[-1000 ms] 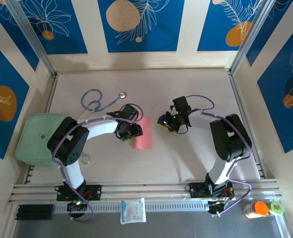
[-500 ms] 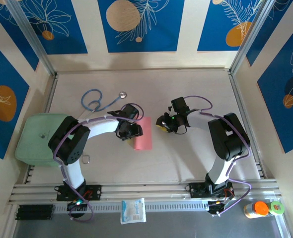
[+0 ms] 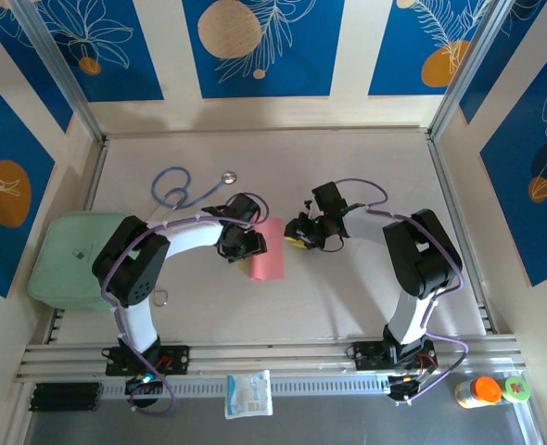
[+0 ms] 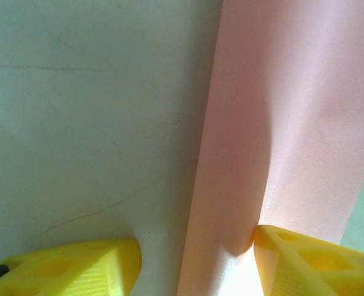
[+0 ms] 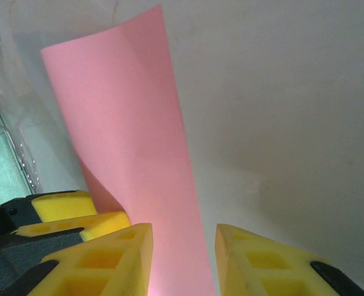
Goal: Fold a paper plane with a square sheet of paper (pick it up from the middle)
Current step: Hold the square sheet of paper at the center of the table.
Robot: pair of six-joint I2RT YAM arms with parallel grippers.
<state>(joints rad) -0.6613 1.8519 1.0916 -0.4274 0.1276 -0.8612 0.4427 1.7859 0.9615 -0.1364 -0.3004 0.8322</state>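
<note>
Square sheet of paper (image 3: 268,252), a narrow salmon-pink strip seen from above, lies on table (image 3: 348,167) between both grippers. Left gripper (image 3: 248,244) jaws wide, paper's edge running up between its fingers (image 4: 318,259), one touching it. Right gripper (image 5: 183,262) jaws narrow, not closed, paper's other edge in the gap

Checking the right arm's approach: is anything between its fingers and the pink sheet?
Nothing visible does. In the right wrist view the salmon-pink paper sheet runs straight into the open gap of the right gripper. The left gripper straddles the sheet's opposite edge, off to the side.
</note>
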